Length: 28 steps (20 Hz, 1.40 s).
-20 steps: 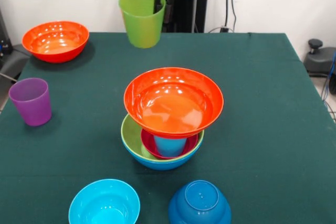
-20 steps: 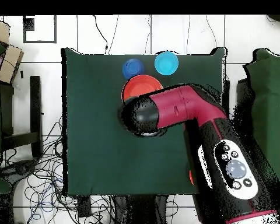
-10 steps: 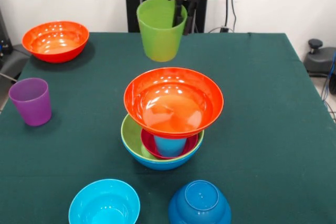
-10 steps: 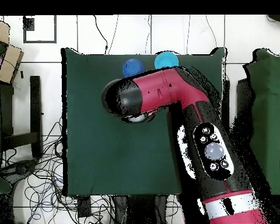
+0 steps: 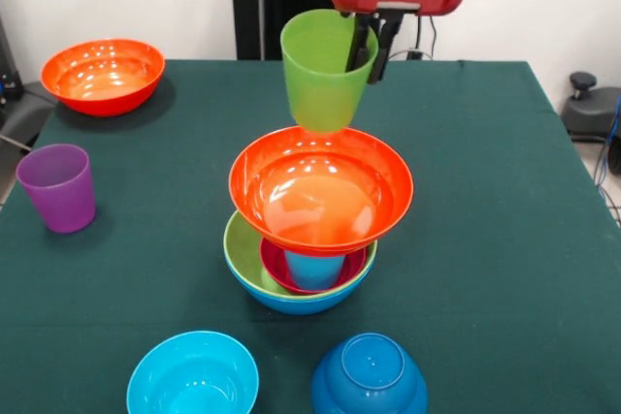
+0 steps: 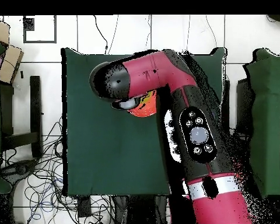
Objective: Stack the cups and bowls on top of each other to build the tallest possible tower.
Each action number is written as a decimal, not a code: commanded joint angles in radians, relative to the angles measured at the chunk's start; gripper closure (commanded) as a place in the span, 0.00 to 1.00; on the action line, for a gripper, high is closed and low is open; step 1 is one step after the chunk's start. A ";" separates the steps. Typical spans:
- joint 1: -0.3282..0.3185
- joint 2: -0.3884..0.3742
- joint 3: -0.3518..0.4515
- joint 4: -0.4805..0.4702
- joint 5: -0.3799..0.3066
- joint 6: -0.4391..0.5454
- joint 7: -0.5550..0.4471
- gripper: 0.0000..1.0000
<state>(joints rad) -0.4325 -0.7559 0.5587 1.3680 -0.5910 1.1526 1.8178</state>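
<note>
In the front view the hand [image 5: 373,46] hangs in the upper middle of the frame, its two dark fingers [image 5: 385,44] closed over the right rim of the lime green cup [image 5: 325,70], one inside the cup and one outside. The cup is held upright in the air, its base just above the far rim of the orange bowl [image 5: 320,186] that tops the tower [image 5: 309,230] at the centre of the tabletop [image 5: 505,239]. Under that orange bowl a light blue cup [image 5: 312,269] stands in a magenta bowl [image 5: 277,271], which sits in a lime green bowl [image 5: 243,249] nested in a blue bowl [image 5: 301,302]. A second orange bowl [image 5: 102,75] sits at the upper left of the frame, and a purple cup [image 5: 58,186] stands upright at the left edge. At the bottom edge a cyan bowl [image 5: 192,375] sits open side up, with a dark blue bowl [image 5: 369,375] to its right, turned upside down. In the overhead view the red and black arm [image 6: 195,134] covers the tabletop's upper part and right side, and only a sliver of the orange bowl [image 6: 147,108] shows beneath it.
</note>
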 commanded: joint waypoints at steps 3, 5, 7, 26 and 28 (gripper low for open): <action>0.000 0.069 -0.088 -0.038 -0.001 0.006 0.086 1.00; -0.005 0.069 -0.091 -0.026 0.001 -0.009 0.083 1.00; -0.008 0.071 -0.095 -0.016 0.005 -0.026 0.085 1.00; 0.028 0.080 -0.153 0.035 0.018 -0.126 0.130 1.00; 0.036 0.080 -0.161 0.034 0.023 -0.127 0.134 1.00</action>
<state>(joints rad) -0.4265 -0.6950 0.4437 1.3514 -0.5837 1.0737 1.8178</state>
